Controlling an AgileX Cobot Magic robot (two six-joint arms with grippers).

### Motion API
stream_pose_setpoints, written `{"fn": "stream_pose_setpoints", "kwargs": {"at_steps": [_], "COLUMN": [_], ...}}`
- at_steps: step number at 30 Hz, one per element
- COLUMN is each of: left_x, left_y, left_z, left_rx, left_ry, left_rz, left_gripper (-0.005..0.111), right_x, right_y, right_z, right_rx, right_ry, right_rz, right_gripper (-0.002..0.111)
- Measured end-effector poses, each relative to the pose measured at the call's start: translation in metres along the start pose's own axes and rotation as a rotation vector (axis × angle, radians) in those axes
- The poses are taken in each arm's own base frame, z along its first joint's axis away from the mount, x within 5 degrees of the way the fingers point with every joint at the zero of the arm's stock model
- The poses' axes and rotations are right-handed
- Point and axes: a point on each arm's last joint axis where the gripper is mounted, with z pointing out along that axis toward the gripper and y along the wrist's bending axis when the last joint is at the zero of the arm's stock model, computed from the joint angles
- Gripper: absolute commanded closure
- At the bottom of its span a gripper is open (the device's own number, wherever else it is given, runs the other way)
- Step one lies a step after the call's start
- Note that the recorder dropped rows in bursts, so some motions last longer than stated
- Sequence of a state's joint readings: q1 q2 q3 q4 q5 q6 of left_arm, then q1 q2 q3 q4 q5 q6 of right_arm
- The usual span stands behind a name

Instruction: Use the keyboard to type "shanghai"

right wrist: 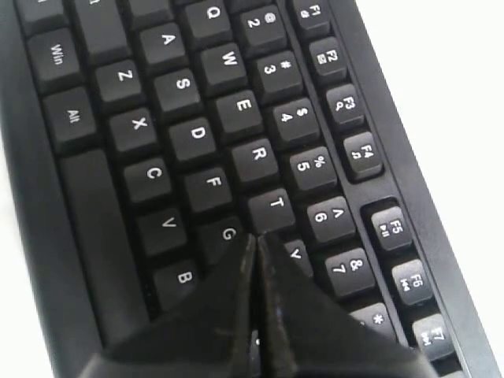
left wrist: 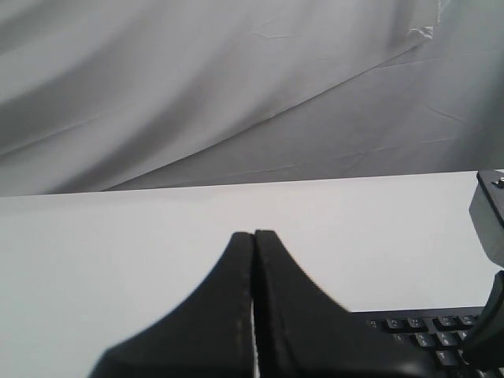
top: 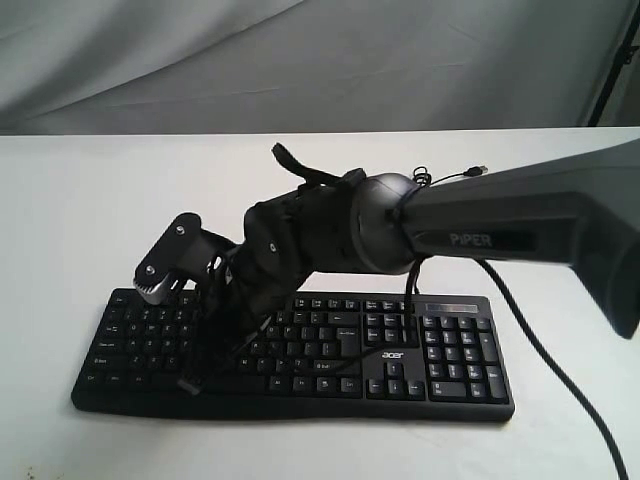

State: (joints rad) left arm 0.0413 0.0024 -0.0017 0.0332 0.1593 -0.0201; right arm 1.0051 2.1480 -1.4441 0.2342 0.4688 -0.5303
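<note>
The black keyboard point(top: 440, 350) with its white "acer" logo lies across the front of the white table. My right arm reaches over it from the right. The right gripper point(top: 222, 335) is shut and points down at the left-middle letter keys. In the right wrist view the right gripper point(right wrist: 256, 239) has its tips at the corner between G, T and Y on the keyboard point(right wrist: 181, 87). The keys beneath its fingers are hidden. My left gripper point(left wrist: 253, 235) is shut and empty above bare table, with a corner of the keyboard point(left wrist: 425, 327) beside it. It does not show in the exterior view.
A thick black cable point(top: 560, 370) trails from the right arm across the table at the right. A thin cable with a USB plug point(top: 480, 168) lies behind the arm. The right arm's grey camera mount point(left wrist: 490, 216) sits at the edge of the left wrist view. A grey cloth backs the table.
</note>
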Motion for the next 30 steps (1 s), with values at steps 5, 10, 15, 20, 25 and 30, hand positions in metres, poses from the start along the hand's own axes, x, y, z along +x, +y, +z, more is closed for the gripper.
{"fn": "stream_pose_setpoints", "kwargs": {"at_steps": [5,10,15,20,25,30], "left_x": [0.0,0.0,0.0,0.0,0.0,0.0], "left_y": [0.0,0.0,0.0,0.0,0.0,0.0], "left_z": [0.0,0.0,0.0,0.0,0.0,0.0], "left_rx": [0.0,0.0,0.0,0.0,0.0,0.0], "left_ry": [0.0,0.0,0.0,0.0,0.0,0.0], "left_rz": [0.0,0.0,0.0,0.0,0.0,0.0], "left_gripper": [0.107,0.107,0.107,0.107,0.107,0.107], "right_x": [0.0045,0.005,0.0048,0.0046,0.0038,0.0036], "right_y": [-0.0041,-0.0038,-0.0039,-0.0039,-0.0032,-0.003], "right_z": [0.0006,0.0009,0.0009,0.0009,0.0009,0.0009], "right_rx": [0.001,0.0,0.001,0.001,-0.006,-0.009], "right_ry": [0.012,0.014,0.012,0.01,0.001,-0.001], "right_rz": [0.017,0.017,0.017,0.008,-0.008,-0.005], "right_gripper": [0.108,0.108,0.108,0.108,0.108,0.108]}}
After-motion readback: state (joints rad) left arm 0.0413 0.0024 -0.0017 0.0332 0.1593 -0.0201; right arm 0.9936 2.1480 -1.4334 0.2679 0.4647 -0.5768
